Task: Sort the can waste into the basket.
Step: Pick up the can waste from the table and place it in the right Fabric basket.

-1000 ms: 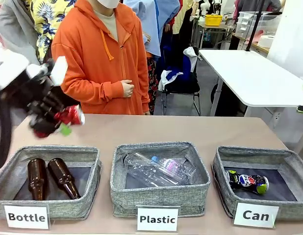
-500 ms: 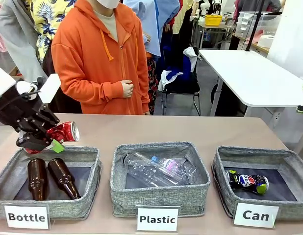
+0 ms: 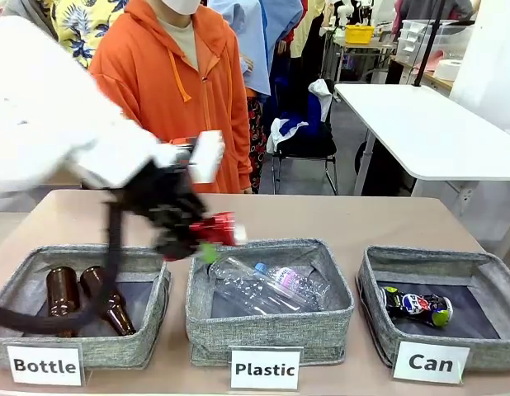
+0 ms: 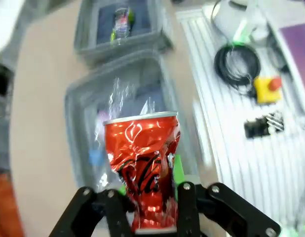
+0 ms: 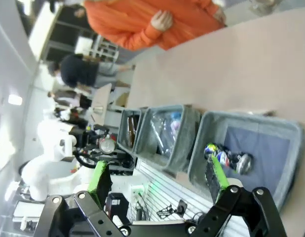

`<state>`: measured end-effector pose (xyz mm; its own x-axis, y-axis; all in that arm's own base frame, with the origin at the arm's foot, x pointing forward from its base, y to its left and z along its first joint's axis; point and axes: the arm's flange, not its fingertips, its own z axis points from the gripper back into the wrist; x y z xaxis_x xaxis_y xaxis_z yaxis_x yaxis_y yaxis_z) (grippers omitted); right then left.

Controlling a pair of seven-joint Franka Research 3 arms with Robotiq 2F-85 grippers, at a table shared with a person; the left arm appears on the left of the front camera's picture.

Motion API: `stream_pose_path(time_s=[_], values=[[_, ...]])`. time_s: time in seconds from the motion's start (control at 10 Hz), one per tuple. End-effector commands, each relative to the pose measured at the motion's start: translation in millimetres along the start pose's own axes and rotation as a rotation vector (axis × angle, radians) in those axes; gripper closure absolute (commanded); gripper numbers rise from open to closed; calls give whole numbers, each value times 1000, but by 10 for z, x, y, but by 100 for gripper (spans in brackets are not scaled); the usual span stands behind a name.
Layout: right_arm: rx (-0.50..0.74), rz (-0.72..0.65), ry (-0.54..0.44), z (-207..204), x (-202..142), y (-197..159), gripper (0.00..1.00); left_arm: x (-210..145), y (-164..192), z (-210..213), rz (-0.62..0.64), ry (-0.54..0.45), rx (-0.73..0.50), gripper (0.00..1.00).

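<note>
Since a moment before, the left end effector point(image 3: 207, 241) had swung from above the far left corner of the counter point(image 3: 337, 219) toward the middle, carrying the shiny red crushed metal can point(image 3: 212, 230) with it; half a second earlier it had hung over the far rim of the grey woven-fabric bin labelled "Bottle" point(image 3: 148, 285), and now it sat at the far left corner of the grey woven-fabric bin labelled "Plastic" point(image 3: 271, 330), at about ten o'clock from that bin's centre. Its fingers were clamped tight on the red can, and in the left wrist view the can point(image 4: 141, 165) stood upright between the black fingers point(image 4: 188, 207), its silver rim at twelve o'clock, above the Plastic bin. The right end effector point(image 5: 157, 180) stood with its jaws wide apart and nothing between them. The Bottle bin held two brown glass bottles point(image 3: 82, 299) lying side by side, necks toward six o'clock. The Plastic bin held clear crumpled plastic bottles point(image 3: 267, 285) lying across its floor. The grey woven-fabric basket labelled "Can" point(image 3: 379, 318), at three o'clock from the Plastic bin, held the dark crushed can with the blue-red-white logo point(image 3: 417, 306) on its dark floor. The person in the orange hooded jacket point(image 3: 177, 91) stood at the far side of the counter as before.
</note>
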<state>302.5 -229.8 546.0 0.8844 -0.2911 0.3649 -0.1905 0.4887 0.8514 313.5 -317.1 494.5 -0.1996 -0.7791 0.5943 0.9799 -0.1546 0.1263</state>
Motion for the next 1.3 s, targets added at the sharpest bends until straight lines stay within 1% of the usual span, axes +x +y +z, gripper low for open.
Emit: stream_pose_path(time_s=[0.0,0.1,0.2,0.3,0.4,0.5,0.6,0.7,0.9,1.1,1.2], values=[[-15,-58,-16,546,-114,-47,0,693,565,-546,-73,-30,-23,76],[-50,-47,11,731,-216,-157,0,1083,692,-967,-108,-80,15,76],[-81,-43,34,840,-369,-229,0,1479,787,-1317,-118,-111,3,76],[-107,-27,40,958,-502,-299,0,1859,890,-1703,-117,-112,22,76],[-107,-22,34,1085,-625,-371,0,2199,936,-2072,-128,-136,-76,76],[-90,-48,-23,1209,-742,-471,0,2470,930,-2402,-151,-91,-39,76],[-102,-57,11,1009,-571,-318,0,2587,956,-2627,-144,-74,-44,76],[-102,-57,11,1009,-571,-318,0,2603,983,-2794,-138,-45,-45,76],[-102,-57,11,1009,-571,-318,0,2574,962,-2916,-100,-15,-60,76],[-102,-57,11,1009,-571,-318,0,2554,995,-2916,-120,-11,-68,76],[-102,-57,11,1009,-571,-318,0,2550,1007,-2881,-137,7,-69,57]])
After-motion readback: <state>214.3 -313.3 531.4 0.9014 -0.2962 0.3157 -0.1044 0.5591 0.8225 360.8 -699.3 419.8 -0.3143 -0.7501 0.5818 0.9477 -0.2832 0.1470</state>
